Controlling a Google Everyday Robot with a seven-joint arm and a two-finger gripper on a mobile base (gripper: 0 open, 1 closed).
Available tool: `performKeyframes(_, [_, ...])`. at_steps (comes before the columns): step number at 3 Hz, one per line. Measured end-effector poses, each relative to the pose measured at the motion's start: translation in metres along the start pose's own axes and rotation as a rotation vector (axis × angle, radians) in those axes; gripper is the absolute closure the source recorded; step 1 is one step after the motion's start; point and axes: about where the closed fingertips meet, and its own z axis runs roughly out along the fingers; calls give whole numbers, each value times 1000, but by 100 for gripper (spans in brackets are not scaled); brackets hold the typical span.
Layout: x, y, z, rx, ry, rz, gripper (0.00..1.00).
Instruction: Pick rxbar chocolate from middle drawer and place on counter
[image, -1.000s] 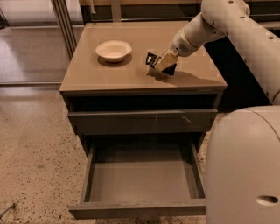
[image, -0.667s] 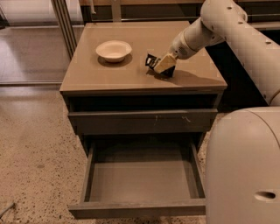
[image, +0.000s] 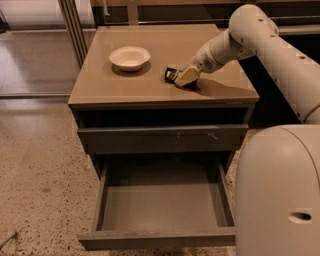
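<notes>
Placing is our step now: our gripper (image: 182, 77) sits low on the counter (image: 125, 90), right of centre toward its front edge, clamped on the rxbar chocolate (image: 171, 74). Next, we judge, we must settle it flat and release; the middle drawer (image: 160, 212) stands open.

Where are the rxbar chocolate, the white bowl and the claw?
rxbar chocolate (image: 171, 74), camera view, black wrapper end.
white bowl (image: 129, 56), camera view, inner base.
claw (image: 181, 79), camera view, tip, low over the counter (image: 150, 87).

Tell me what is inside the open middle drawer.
Only its bare grey floor shows in the middle drawer; the back strip is too dark to check. The rxbar chocolate is up on the counter, against the gripper.
</notes>
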Motion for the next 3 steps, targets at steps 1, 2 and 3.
performKeyframes(1, [0, 0, 0, 0, 0, 0, 81])
performKeyframes(2, [0, 0, 0, 0, 0, 0, 58])
performKeyframes(3, [-11, 3, 1, -1, -5, -3, 35])
